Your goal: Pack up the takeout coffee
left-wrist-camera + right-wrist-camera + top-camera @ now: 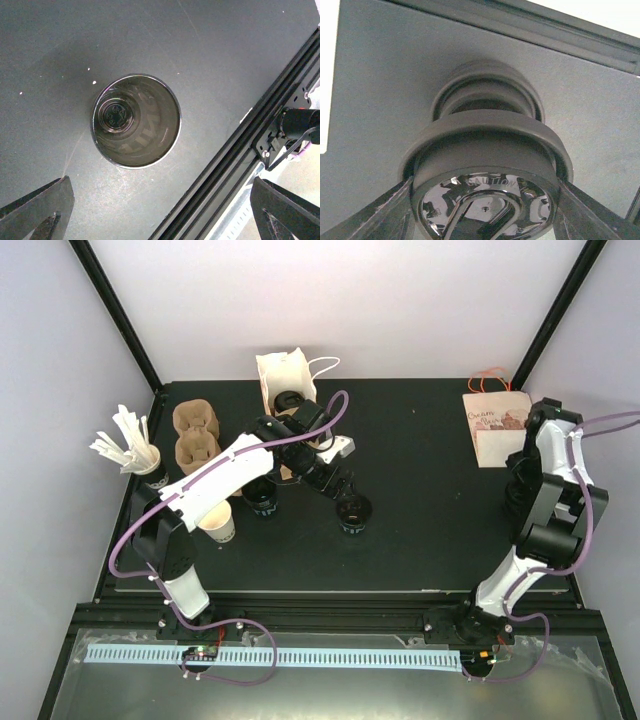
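An open black cup (135, 120) stands upright on the black table; in the top view this cup (353, 512) is at the middle. My left gripper (160, 205) hangs above the table just beside it, open, its fingers (37, 210) wide apart with nothing between them. At the right side my right gripper (482, 212) is shut on the glossy top black lid (485, 200) of a lid stack (487, 100), one finger against each side of the lid's rim. In the top view the right arm (545, 490) hides the stack. A white handled bag (285, 375) stands at the back.
A second black cup (262, 502) and a white paper cup (218, 523) stand near the left arm. Brown pulp cup carriers (195, 435) and a holder of white stirrers (130, 448) are at the left. A brown paper bag (497, 425) lies at back right. The frame rail (240, 165) runs near the cup.
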Action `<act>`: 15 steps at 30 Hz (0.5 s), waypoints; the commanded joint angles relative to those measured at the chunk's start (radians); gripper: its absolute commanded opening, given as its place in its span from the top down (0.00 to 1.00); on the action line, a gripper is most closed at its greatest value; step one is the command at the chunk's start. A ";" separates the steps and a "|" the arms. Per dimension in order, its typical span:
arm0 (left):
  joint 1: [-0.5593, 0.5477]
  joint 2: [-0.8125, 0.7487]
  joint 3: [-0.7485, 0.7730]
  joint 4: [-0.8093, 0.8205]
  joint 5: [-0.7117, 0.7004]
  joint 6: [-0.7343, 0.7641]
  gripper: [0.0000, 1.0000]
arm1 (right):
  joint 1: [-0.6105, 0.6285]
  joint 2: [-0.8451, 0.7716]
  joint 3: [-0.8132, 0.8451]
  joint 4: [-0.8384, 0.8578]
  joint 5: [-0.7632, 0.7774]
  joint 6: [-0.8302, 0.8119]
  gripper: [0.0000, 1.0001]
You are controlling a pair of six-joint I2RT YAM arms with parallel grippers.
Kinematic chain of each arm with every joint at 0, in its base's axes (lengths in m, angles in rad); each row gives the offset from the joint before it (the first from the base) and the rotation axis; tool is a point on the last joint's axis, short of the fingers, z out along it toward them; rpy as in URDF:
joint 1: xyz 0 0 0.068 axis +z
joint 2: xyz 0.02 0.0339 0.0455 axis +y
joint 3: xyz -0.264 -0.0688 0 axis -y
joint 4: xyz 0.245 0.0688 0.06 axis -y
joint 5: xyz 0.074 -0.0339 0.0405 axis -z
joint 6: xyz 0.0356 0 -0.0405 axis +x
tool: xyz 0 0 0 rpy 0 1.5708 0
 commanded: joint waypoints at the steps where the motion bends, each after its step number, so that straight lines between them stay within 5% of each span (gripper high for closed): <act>1: 0.002 0.002 0.037 -0.007 0.025 -0.003 0.01 | 0.058 -0.064 -0.008 -0.012 -0.070 -0.029 0.33; 15: 0.003 -0.031 -0.011 0.016 -0.004 -0.019 0.01 | 0.533 0.024 -0.153 0.279 -0.392 -0.247 0.25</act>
